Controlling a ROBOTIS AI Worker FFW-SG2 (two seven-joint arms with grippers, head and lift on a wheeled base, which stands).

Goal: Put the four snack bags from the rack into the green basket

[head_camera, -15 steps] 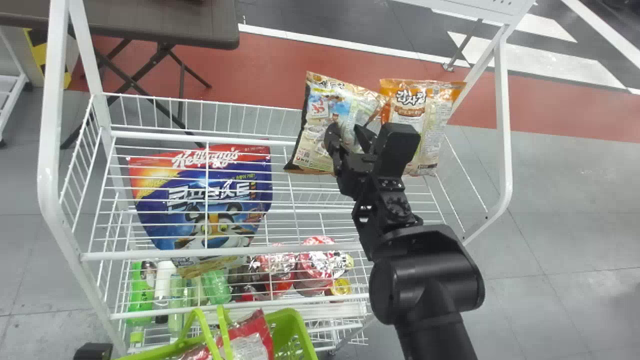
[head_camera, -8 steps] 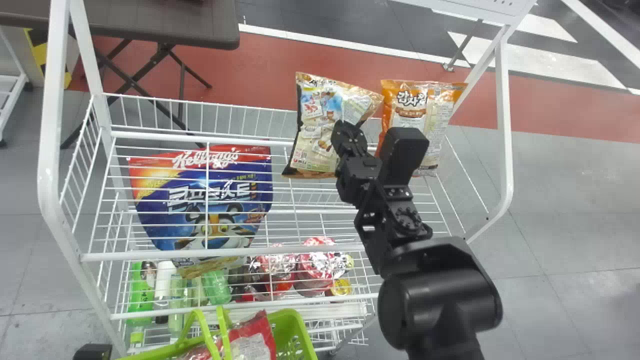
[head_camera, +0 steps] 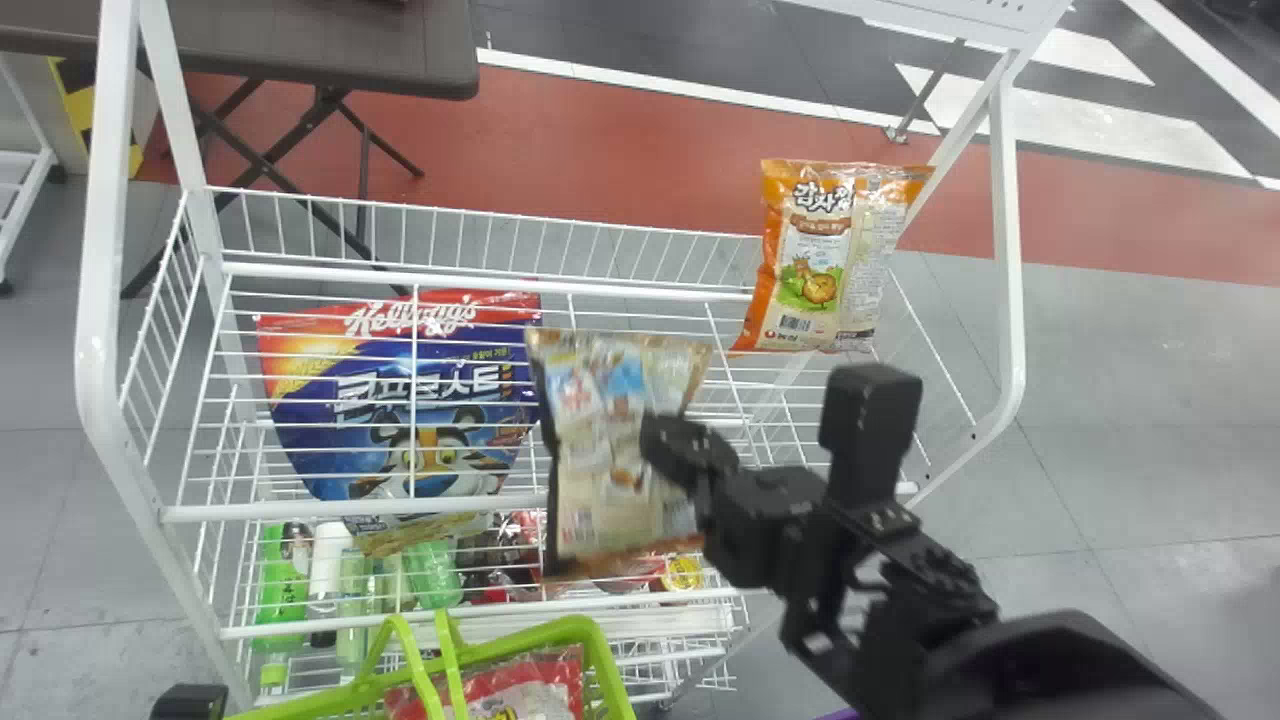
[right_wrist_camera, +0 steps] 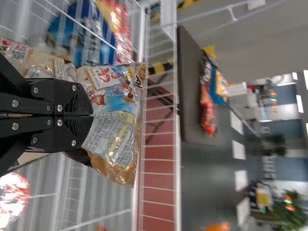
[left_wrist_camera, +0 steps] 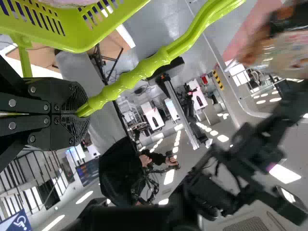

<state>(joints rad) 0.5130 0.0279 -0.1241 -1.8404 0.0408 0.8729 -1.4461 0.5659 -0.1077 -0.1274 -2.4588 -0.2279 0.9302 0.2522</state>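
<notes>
Grey floor [head_camera: 1150, 420], red bag [head_camera: 530, 698] in green basket [head_camera: 578, 628]

Okay, so the big blue-and-red bag [head_camera: 440, 400] says "Kellogg's" in white across the red top, with "콘푸로스트" in large Korean letters below, partly covered. The orange snack bag [head_camera: 815, 265] starts with "감자", but the next character's too crumpled for me to be sure; there's a barcode near its bottom too. The brown-edged snack bag [right_wrist_camera: 115, 101] has a square code and a pale panel of fine print, too small to read. Oh, and a white wheelchair symbol's on a blue sign [left_wrist_camera: 17, 222].
</notes>
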